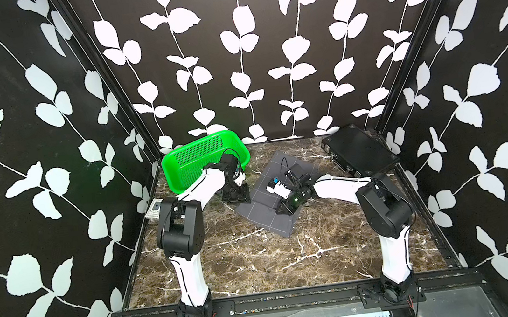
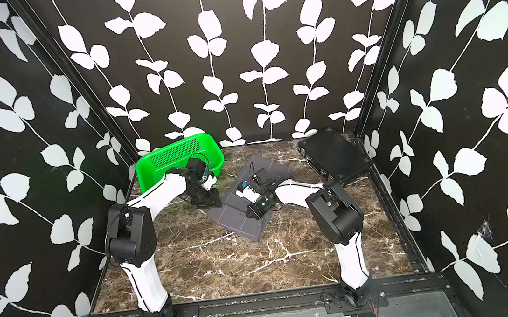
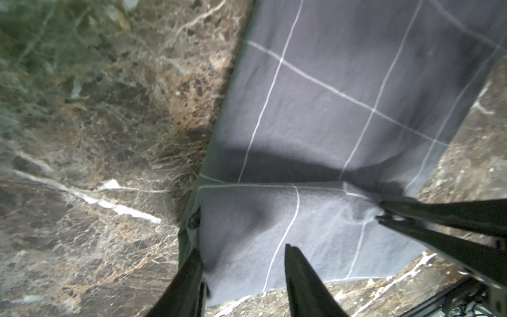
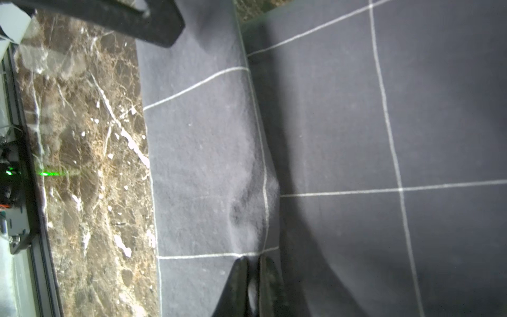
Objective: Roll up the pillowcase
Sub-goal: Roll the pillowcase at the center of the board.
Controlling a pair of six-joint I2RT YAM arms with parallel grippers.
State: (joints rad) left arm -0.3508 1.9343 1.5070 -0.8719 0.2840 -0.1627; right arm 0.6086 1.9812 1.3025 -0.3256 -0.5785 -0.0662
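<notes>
Right hand [image 4: 253, 259] is pinched shut on the turned-over strip of the pillowcase [image 1: 265, 213], mid desk [image 1: 259, 258]. Left hand [image 3: 241, 249] sits half open astride that strip, gripping nothing (not yet, anyway). One narrow turn is laid, and most of the cloth lies flat and unrolled.

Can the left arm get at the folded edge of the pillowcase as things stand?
Probably yes: the left gripper stands open at the fold of the pillowcase, nothing between; the right gripper pinches it alongside.
</notes>
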